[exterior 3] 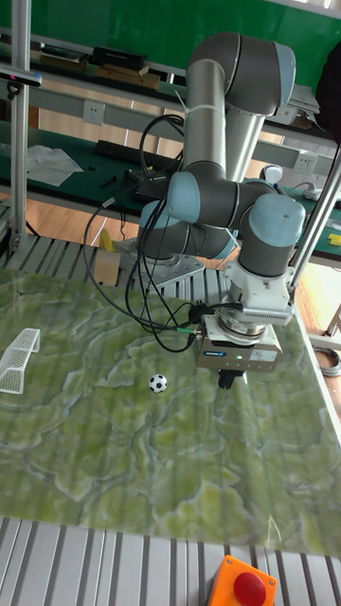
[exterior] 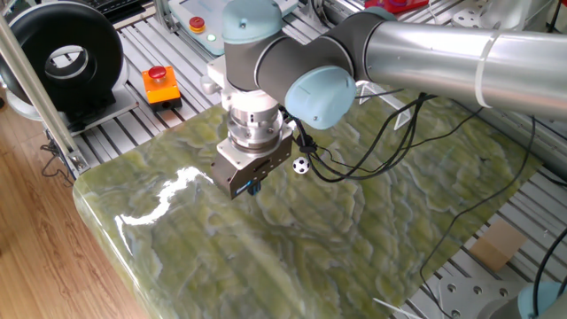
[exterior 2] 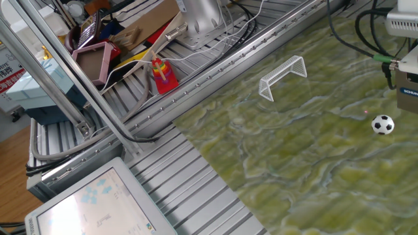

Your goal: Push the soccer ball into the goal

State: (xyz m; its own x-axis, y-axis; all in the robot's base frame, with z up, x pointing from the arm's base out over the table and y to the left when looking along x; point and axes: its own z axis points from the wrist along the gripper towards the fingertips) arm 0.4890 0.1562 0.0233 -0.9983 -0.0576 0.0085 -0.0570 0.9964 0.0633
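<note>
The soccer ball (exterior: 301, 165) (exterior 2: 383, 125) (exterior 3: 157, 383) is a tiny white ball with black patches, resting on the green mat. The goal (exterior 2: 283, 76) (exterior 3: 19, 358) is a small white frame standing far off to the ball's side. My gripper (exterior: 251, 184) (exterior 3: 227, 379) hangs just above the mat, a short way from the ball on the side away from the goal, not touching it. Its fingers look pressed together with nothing held. In the other fixed view only the edge of the gripper body (exterior 2: 408, 98) shows at the right border.
Black cables (exterior: 372, 151) loop over the mat behind the ball. An orange box with a red button (exterior: 159, 82) and a black round device (exterior: 62, 58) sit off the mat. Another red button (exterior 3: 248, 584) lies off the mat too.
</note>
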